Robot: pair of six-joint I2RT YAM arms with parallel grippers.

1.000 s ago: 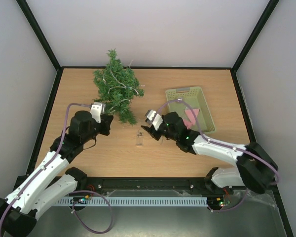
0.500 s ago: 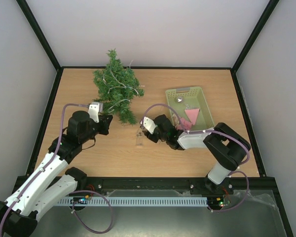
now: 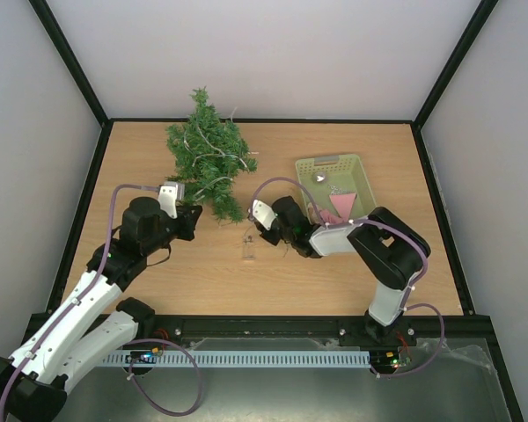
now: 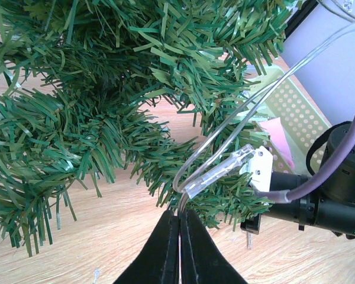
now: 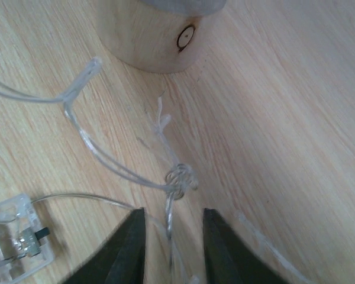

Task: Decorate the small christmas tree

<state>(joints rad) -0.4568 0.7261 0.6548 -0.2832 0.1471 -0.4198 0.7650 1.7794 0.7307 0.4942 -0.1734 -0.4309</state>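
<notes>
One small christmas tree (image 3: 209, 163) lies on its side at the table's far left. The left gripper (image 4: 179, 218), jaws pressed together, pinches the single clear light wire (image 4: 218, 173) at the tree's near end. The right gripper (image 5: 171, 234), fingers parted, straddles that wire beside one clear battery box (image 5: 15, 242). One pale green basket (image 3: 327, 162) sits to the right.

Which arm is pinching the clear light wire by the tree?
The left arm: its jaws are shut on the clear light wire beside the small christmas tree. The right arm's jaws stand apart around the wire on the table.
</notes>
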